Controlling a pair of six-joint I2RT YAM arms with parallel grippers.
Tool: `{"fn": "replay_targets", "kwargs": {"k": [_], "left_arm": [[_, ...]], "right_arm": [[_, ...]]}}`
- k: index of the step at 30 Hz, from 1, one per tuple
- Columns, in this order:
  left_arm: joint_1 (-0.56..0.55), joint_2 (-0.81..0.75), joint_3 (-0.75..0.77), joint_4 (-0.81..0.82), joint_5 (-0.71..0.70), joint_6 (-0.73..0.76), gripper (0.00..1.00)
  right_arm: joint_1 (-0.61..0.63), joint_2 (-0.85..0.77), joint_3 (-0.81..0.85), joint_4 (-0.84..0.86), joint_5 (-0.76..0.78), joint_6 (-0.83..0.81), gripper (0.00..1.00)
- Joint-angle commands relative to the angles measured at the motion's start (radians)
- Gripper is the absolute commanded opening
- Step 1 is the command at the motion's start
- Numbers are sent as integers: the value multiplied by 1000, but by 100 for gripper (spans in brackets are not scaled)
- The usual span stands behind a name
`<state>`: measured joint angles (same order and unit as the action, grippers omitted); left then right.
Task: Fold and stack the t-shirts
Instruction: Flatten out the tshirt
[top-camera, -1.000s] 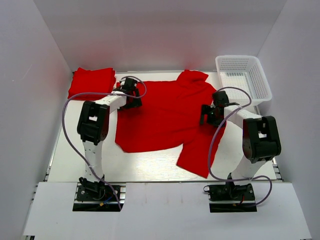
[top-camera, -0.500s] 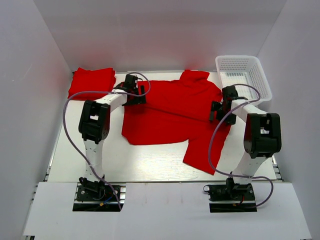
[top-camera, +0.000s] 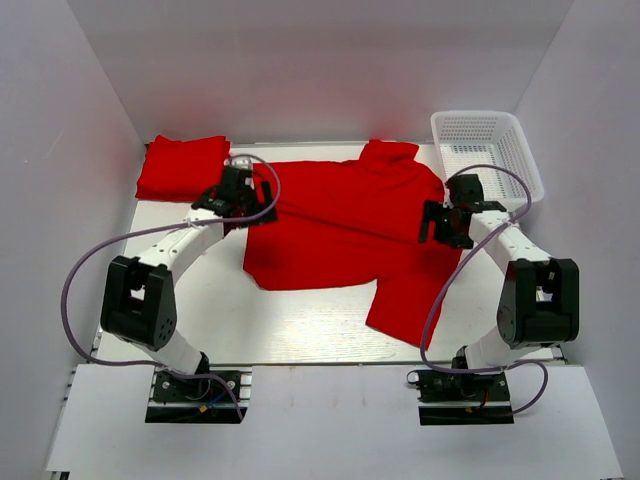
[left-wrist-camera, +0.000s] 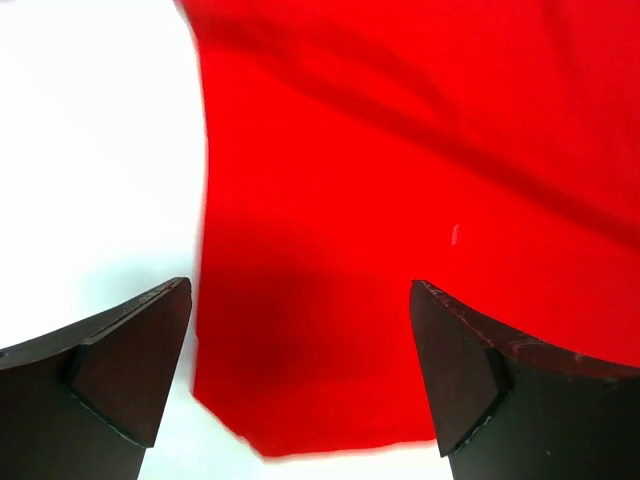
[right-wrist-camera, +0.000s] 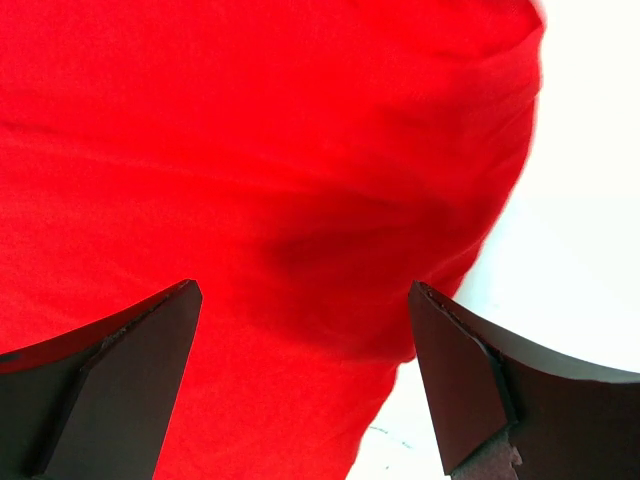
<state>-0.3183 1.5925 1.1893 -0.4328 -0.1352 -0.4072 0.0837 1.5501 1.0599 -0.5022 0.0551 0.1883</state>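
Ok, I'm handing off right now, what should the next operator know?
Left hand: open, over the left edge of the spread red cloth t-shirt. Right hand: open, over its right side. Neither grips it. Done: a folded red t-shirt lies at the far left corner. To do: fold the spread one, stack it there. White plastic mesh basket sits far right.

1. A flat white table (top-camera: 290, 320) spans the middle of the top view.
2. Tall plain white walls (top-camera: 300, 70) enclose it on 3 sides.
3. A rectangular white plastic mesh basket (top-camera: 521, 170) stands at the table's far right corner, near the right wall.
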Motion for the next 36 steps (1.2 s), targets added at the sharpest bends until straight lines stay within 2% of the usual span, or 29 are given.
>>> {"fn": "replay_targets", "kwargs": {"k": [1,4,13,16,20,24,31,36], "left_arm": [[-19,-22,-126,31,156,-38,100],[-31,-42,-198,74,230,-59,100],[-65,-42,-364,105,230,-143,100],[-76,-64,-408,20,188,-186,100],[-76,-166,-483,-121,90,-238,100],[-76,-273,-542,-208,65,-285,100],[-76,-379,-519,-251,-17,-326,100],[-67,-368,-347,-338,-107,-315,100]], "right_arm": [[13,-18,-29,19,-43,23,90],[19,-18,-43,28,-79,26,90],[59,14,-92,80,-120,42,90],[73,24,-110,90,-133,49,90],[99,21,-129,86,-141,57,90],[131,8,-164,70,-159,63,90],[191,-42,-241,64,-170,86,90],[200,-102,-160,7,-74,131,90]]}}
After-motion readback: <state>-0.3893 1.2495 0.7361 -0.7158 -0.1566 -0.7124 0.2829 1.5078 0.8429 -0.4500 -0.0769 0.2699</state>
